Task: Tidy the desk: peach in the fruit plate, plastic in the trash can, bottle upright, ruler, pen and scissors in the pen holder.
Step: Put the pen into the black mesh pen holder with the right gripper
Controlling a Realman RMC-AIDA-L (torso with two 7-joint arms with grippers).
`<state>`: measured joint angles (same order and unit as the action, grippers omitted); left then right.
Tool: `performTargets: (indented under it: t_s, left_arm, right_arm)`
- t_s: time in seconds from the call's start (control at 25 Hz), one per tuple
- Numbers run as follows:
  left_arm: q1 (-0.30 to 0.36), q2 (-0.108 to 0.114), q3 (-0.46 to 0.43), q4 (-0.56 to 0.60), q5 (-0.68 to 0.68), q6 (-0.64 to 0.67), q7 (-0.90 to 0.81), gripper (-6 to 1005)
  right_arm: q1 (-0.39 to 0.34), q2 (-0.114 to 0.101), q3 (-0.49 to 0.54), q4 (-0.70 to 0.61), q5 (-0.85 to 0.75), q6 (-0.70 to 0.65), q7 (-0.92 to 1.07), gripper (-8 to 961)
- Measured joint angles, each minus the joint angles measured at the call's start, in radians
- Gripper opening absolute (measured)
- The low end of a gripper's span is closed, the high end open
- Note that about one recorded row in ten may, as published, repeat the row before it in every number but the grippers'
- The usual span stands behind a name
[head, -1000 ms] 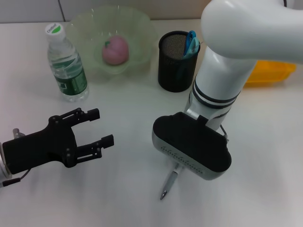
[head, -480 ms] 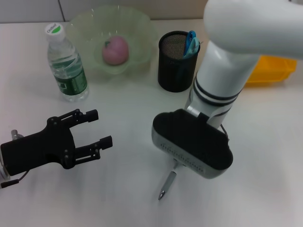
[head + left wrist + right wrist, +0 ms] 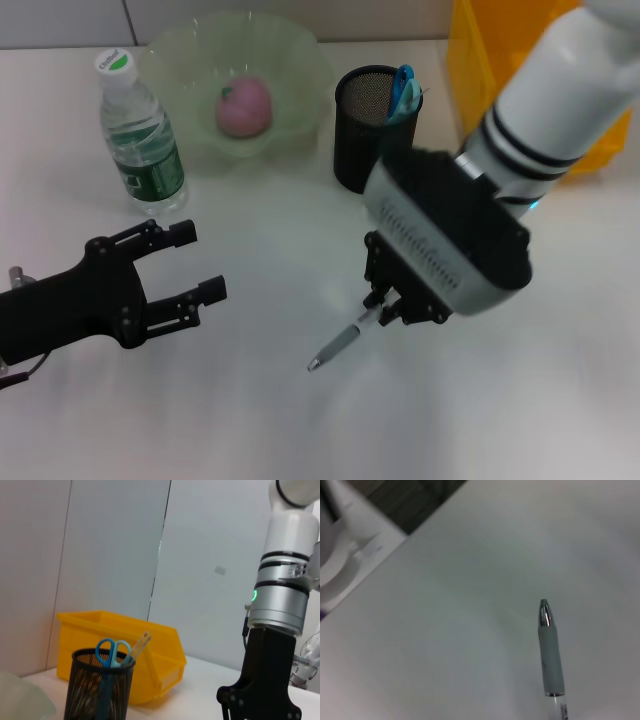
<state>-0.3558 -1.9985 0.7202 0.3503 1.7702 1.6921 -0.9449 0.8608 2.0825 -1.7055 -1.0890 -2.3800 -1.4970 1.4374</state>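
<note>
Right end effector clamped on pen by its back end, tip angled down w/ no counter contact evident, prob. to drop it into holder; left end effector idle, fingers apart.

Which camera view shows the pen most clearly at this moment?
The right wrist view: the pen fills the foreground, its metal tip and grey grip plain against the white desk. The head view shows it whole but small, held by the right hand. The left wrist view does not show it.
</note>
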Motion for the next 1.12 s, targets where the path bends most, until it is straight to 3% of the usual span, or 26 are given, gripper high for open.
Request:
performTargets:
  t_s: [0.36, 0.64, 0.84, 1.12]
  left_arm:
    - [-0.001, 0.003, -0.029, 0.025, 0.001, 0.050, -0.001, 797]
    - [-0.015, 0.003, -0.019, 0.033, 0.006, 0.068, -0.035, 797]
    - [-0.018, -0.002, -0.018, 0.039, 0.007, 0.089, -0.042, 797]
    - [-0.020, -0.014, -0.018, 0.039, 0.007, 0.091, -0.043, 797]
  right_arm:
    - [-0.206, 0.004, 0.249, -0.067, 0.140, -0.005, -0.079, 150]
    - [-0.336, 0.000, 0.413, -0.027, 0.324, -0.007, -0.171, 152]
    - [-0.403, 0.000, 0.479, 0.029, 0.451, -0.012, -0.242, 154]
    - [-0.435, -0.002, 0.638, 0.159, 0.620, -0.112, -0.327, 157]
